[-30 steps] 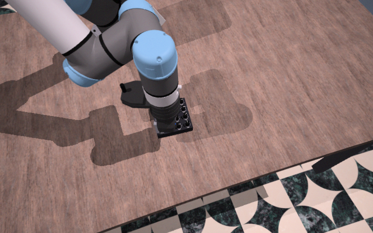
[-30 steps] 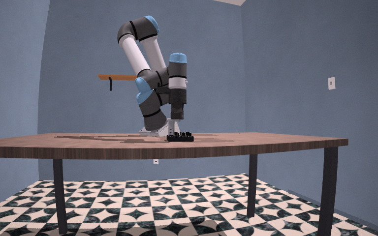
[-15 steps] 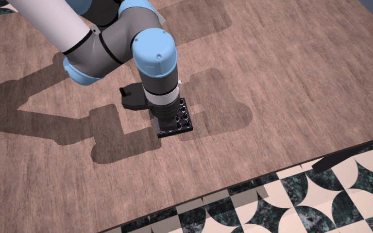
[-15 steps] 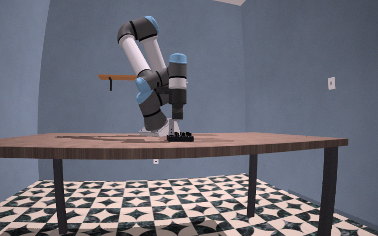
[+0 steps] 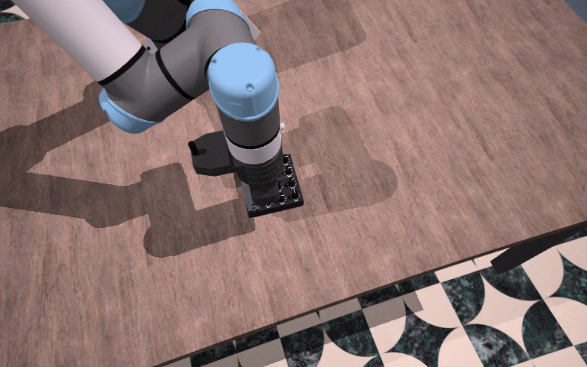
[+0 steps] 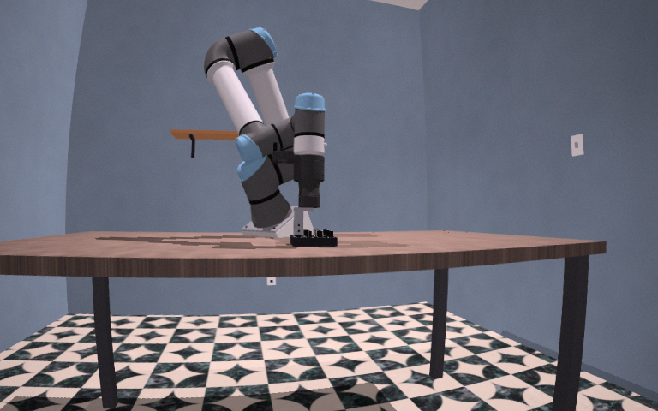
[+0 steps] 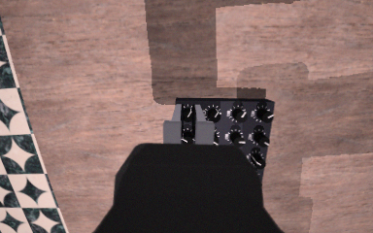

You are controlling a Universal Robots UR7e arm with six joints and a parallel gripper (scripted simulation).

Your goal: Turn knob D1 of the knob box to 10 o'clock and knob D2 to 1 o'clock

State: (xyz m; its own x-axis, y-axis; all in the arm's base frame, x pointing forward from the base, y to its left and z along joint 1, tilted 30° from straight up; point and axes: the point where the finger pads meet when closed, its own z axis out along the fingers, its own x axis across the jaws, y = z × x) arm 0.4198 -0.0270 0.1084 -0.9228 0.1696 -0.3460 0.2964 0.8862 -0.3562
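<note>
The black knob box stands on its feet on the wooden table. My gripper points straight down over the box's edge row. Its two grey fingers are around the corner knob, which by the layout looks like knob D1. The corner knob, D1, is between the fingertips, and its white line shows. In the top view the wrist hides the fingers and about half of the box.
The arm's base stands just behind the box. The table edge runs along the front, with tiled floor below. A wall shelf hangs behind the arm.
</note>
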